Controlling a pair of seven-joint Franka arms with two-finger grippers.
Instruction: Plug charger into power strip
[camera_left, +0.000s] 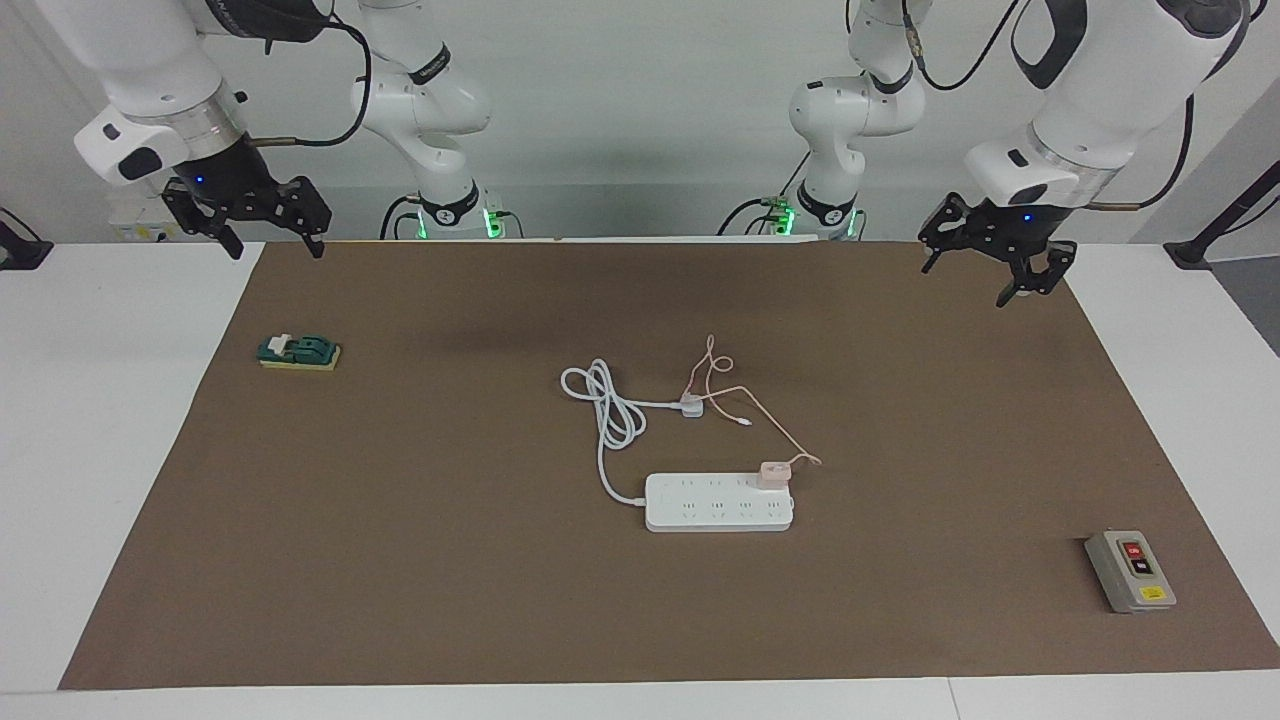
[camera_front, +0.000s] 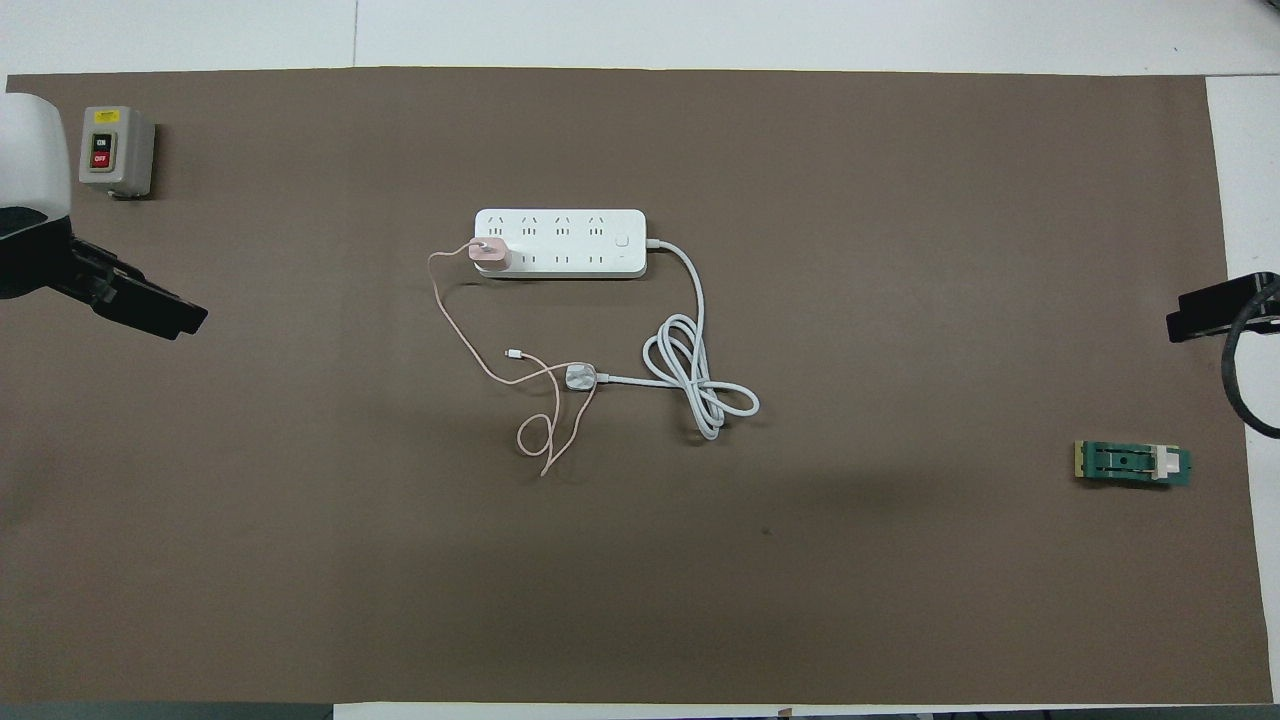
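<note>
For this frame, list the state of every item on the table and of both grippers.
charger: seated on the power strip's end socket, upright, cable trailing loose.
power strip: flat on the mat.
white plug: lying loose, unplugged.
grey switch box: untouched.
green part: untouched.
left gripper: open, empty, raised.
right gripper: open, empty, waiting.

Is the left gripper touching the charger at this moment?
Apart. In the facing view the left gripper hangs open over the mat's edge near the robots, with bare mat between it and the charger, which sits on the power strip.

bright, even light; soft shadows
</note>
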